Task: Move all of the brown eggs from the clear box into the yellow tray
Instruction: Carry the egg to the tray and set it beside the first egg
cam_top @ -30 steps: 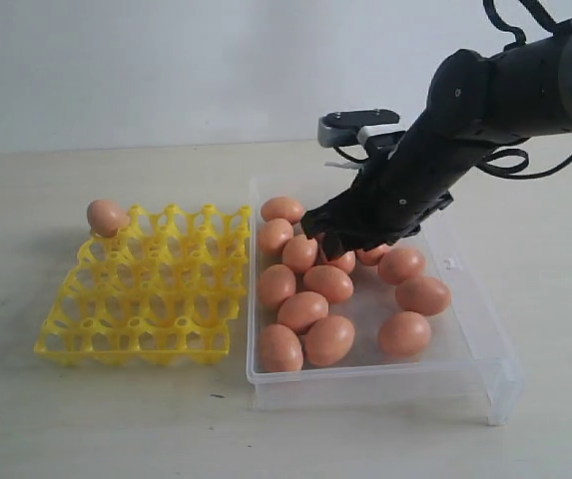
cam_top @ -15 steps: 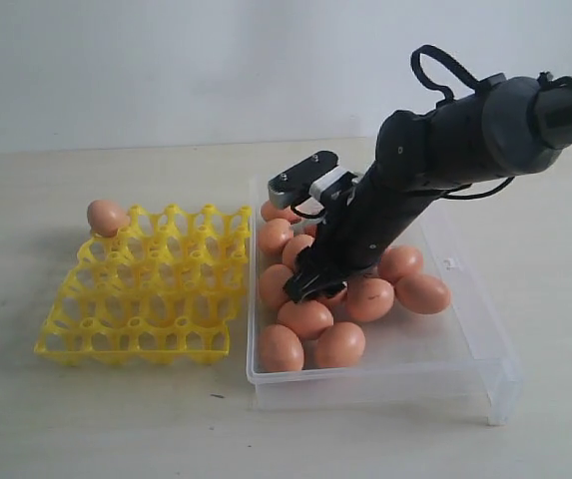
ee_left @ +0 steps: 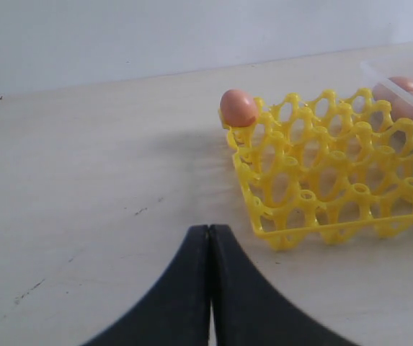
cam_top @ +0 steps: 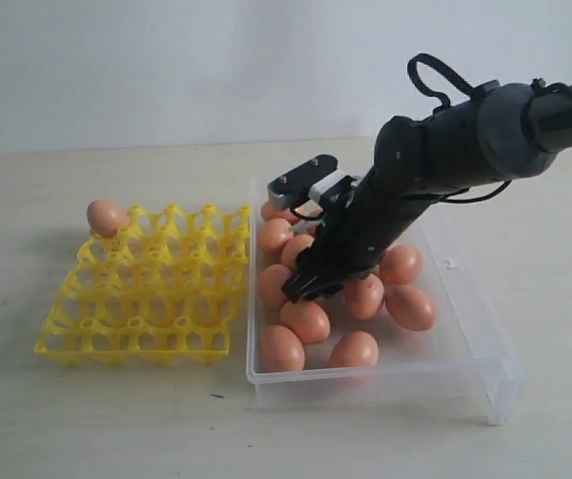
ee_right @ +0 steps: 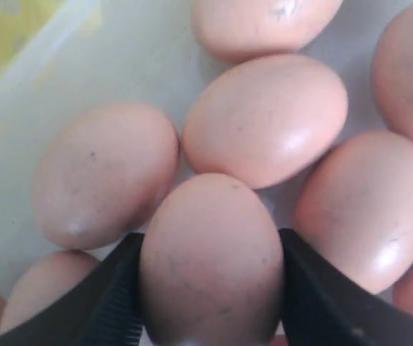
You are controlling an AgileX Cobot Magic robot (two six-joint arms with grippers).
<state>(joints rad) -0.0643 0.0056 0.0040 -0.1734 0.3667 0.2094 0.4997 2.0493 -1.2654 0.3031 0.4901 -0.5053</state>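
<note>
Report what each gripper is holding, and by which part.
Right gripper holds one brown egg, fingers pressed on its two opposite sides. Left gripper is shut, holding nothing.

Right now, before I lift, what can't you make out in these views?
- Exterior view: the right arm hides the held egg and some brown eggs in the clear box, so no full count.
- Right wrist view: the right gripper grips the held egg; whether it is off the box floor cannot be seen.
- Left wrist view: the frame edge cuts off the yellow tray and the box.
</note>
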